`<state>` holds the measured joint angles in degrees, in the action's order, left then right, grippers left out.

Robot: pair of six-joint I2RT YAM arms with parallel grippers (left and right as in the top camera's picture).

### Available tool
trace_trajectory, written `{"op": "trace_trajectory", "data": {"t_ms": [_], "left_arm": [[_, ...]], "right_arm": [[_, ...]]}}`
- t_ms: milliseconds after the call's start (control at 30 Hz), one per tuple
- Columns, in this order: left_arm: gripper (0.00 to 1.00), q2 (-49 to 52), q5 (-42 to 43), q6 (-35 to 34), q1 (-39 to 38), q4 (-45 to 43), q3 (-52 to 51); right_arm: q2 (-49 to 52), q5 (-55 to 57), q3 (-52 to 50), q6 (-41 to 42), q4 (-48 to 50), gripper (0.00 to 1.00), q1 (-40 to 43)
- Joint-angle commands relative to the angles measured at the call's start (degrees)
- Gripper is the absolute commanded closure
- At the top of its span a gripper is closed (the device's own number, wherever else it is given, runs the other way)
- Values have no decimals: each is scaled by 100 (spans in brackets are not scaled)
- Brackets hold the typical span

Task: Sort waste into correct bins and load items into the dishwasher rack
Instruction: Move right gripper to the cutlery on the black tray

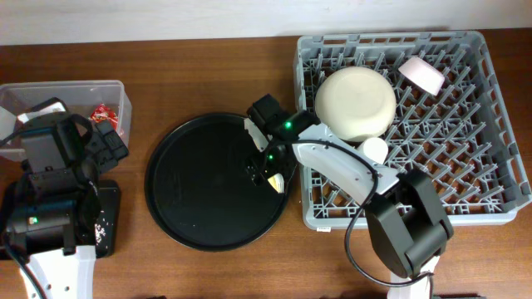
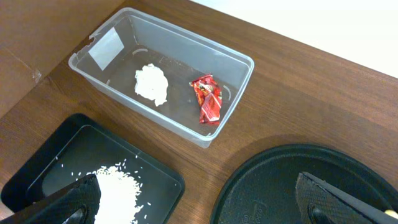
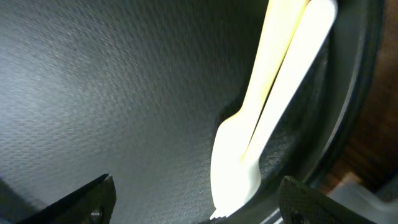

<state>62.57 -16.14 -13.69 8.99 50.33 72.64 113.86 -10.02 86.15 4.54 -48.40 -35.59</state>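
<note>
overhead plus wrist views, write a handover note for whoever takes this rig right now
Left hand: open, empty, near the black tray.
Right hand: open, straddling the yellow fork on the round tray, not yet gripped.
Done: napkin and red wrapper in clear box; rice in black tray; cream bowl, pink bowl, white cup in rack.
Left: fork into rack; spoon and blue cup not clearly seen.
</note>
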Motion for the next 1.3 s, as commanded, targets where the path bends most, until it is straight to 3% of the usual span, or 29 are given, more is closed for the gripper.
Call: {"op": "trace_trajectory", "data": {"t_ms": [0, 433, 1000, 1267], "left_arm": [[1, -28, -61, -13, 22, -7, 15], [1, -28, -61, -13, 22, -7, 15], [1, -28, -61, -13, 24, -7, 15], [1, -28, -61, -13, 22, -7, 15]], "right_arm": [[4, 37, -393, 42, 420, 14, -46], [31, 37, -590, 195, 1139, 18, -260], [487, 999, -590, 564, 1165, 18, -339], [470, 881, -435, 560, 966, 30, -339]]}}
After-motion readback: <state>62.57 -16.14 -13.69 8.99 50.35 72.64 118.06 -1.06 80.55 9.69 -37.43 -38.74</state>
